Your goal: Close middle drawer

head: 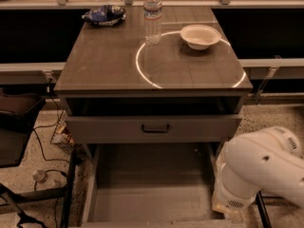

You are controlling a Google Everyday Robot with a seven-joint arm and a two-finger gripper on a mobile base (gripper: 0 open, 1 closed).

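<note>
The middle drawer (152, 194) is pulled far out toward the camera, and its long plain tray is empty. Its front lies at the bottom edge of the view and barely shows. Above it, the top drawer (155, 127), with a dark bar handle, stands slightly open, leaving a dark gap under the cabinet top. My gripper is partly in view. My white arm (261, 172) shows, at the lower right, beside the right side of the open tray.
On the cabinet top (104, 65) stand a water bottle (152, 15), a white bowl (200, 36) and a blue snack bag (103, 15). A bright ring of light lies on the top. A dark chair (16, 122), cables and a wire basket (61, 129) are on the floor at the left.
</note>
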